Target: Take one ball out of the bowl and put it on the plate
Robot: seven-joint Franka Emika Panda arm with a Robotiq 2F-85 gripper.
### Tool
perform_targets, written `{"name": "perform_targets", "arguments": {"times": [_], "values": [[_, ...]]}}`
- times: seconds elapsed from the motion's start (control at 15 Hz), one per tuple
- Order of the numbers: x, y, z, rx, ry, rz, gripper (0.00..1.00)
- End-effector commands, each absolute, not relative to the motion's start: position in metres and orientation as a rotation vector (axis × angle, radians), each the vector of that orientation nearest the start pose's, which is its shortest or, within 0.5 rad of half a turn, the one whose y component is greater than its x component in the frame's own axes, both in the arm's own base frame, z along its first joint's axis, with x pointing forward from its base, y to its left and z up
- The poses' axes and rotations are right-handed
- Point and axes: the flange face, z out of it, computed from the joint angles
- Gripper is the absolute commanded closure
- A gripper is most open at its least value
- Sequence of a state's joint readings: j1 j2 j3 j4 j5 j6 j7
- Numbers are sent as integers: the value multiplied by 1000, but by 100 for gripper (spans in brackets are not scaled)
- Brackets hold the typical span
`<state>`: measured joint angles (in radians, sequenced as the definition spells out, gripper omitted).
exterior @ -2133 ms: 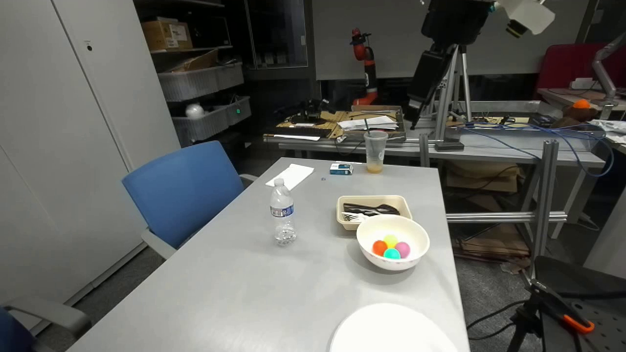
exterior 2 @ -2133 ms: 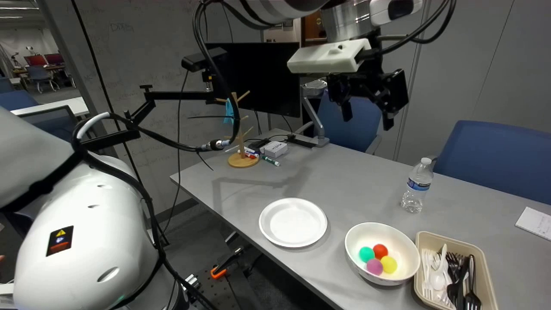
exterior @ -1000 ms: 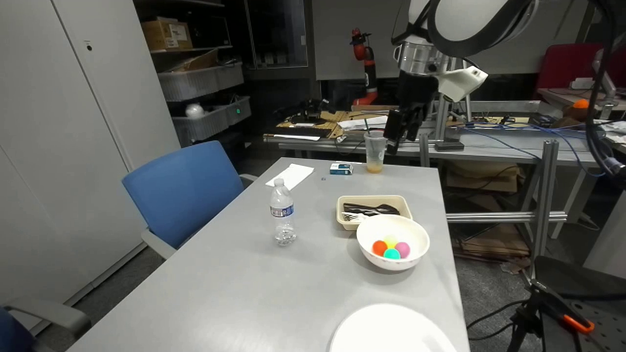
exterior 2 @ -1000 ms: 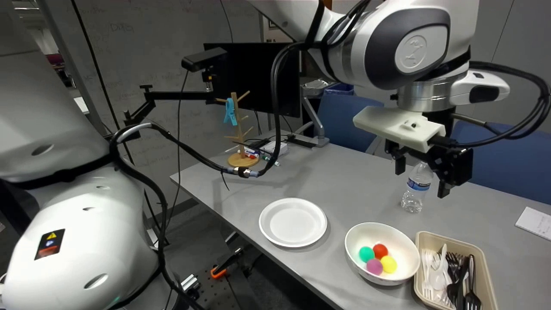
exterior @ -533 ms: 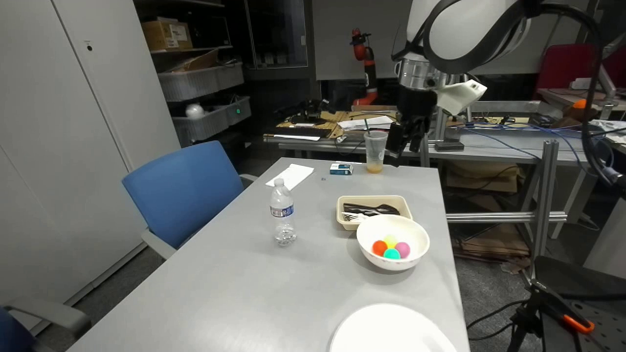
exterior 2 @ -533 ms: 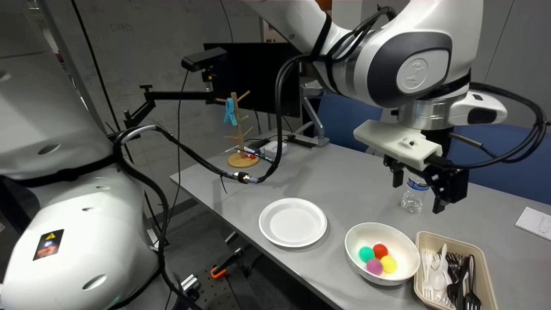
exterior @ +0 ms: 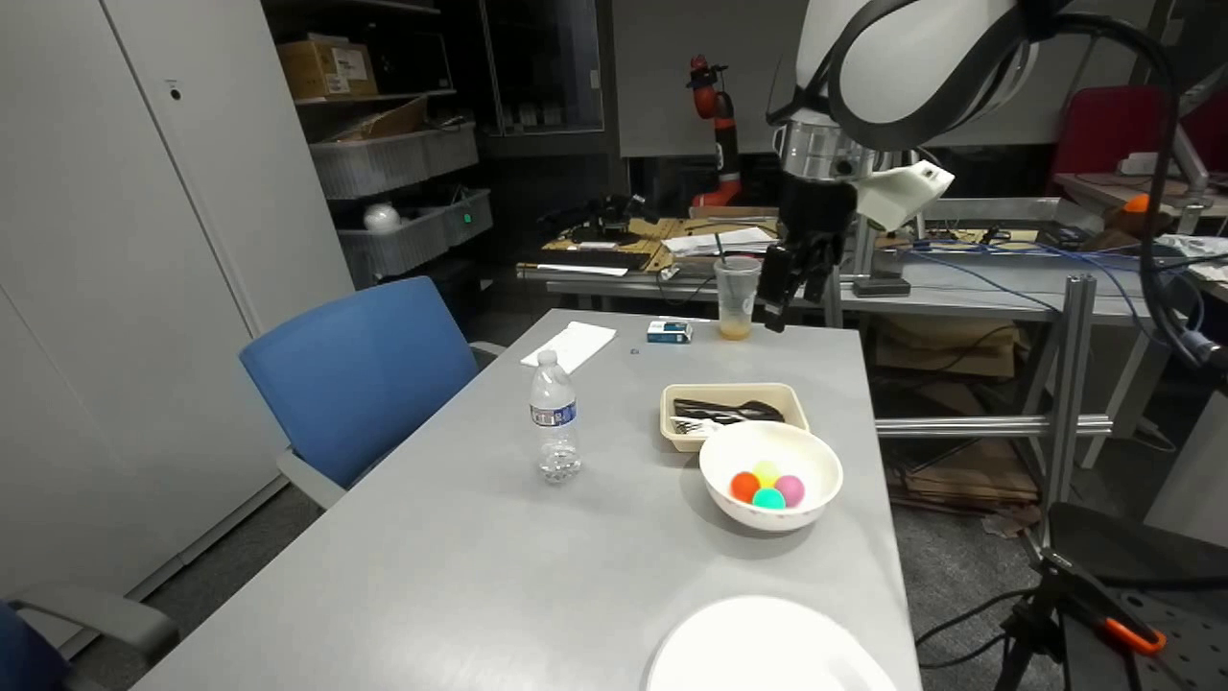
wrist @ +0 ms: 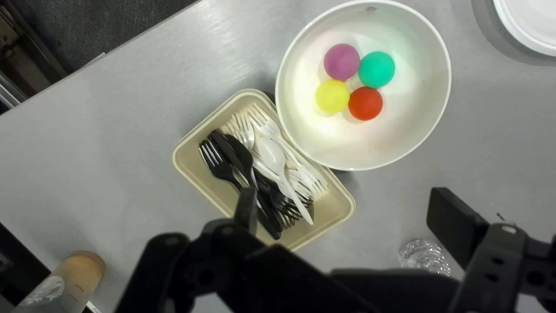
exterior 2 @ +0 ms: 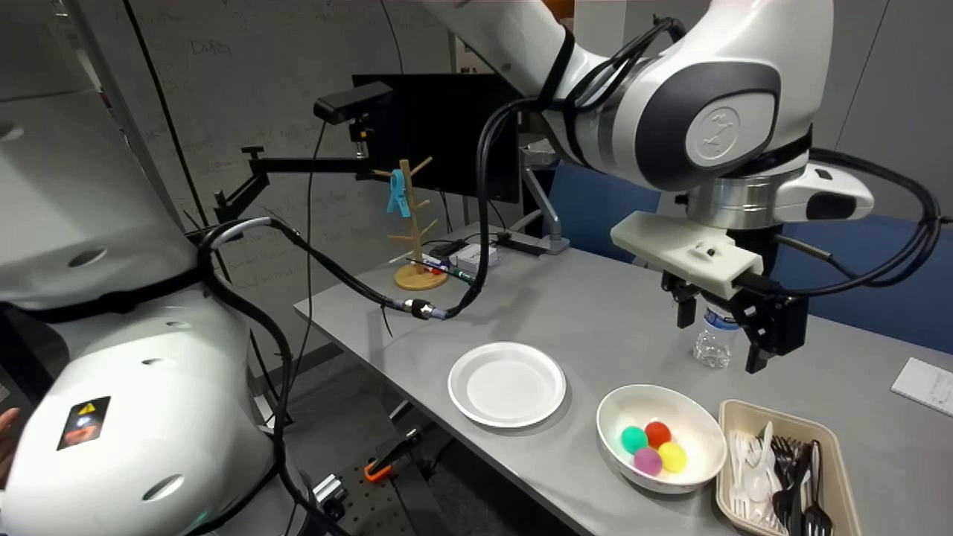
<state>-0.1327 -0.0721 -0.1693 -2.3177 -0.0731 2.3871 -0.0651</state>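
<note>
The magenta ball [wrist: 342,62] lies in the white bowl [wrist: 434,87] with a teal, a yellow and a red ball. The magenta ball also shows in both exterior views [exterior: 790,490] [exterior 2: 648,461], as does the bowl [exterior: 815,461] [exterior 2: 700,432]. The flat white plate [exterior 2: 507,385] lies beside the bowl; the wrist view shows only its edge [wrist: 534,21]. My gripper [wrist: 347,206] is open with nothing between its fingers. It hangs above the table, fingers down, over the tray and table just beside the bowl; it shows in both exterior views [exterior: 794,305] [exterior 2: 721,342].
A beige tray [wrist: 204,182] of plastic cutlery stands against the bowl. A water bottle [exterior 2: 715,346] stands behind the gripper, partly hidden by it. A cup [exterior: 737,297] and a small box [exterior: 670,332] stand at the table's far end. A wooden rack [exterior 2: 421,277] and monitor [exterior 2: 447,134] are farther back.
My gripper has swung across and come down to near the bowl and tray, then only sunk slightly in the last half second. It stays open. Balls, bowl and plate have not moved.
</note>
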Motion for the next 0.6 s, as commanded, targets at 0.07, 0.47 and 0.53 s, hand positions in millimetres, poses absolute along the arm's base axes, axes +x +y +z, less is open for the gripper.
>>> {"name": "perform_targets", "arguments": {"times": [0.07, 0.47, 0.53], "values": [[497, -151, 338, -3176, 244, -86, 0], [495, -149, 277, -3095, 260, 77, 0], [495, -149, 269, -3075, 262, 92, 0]]}}
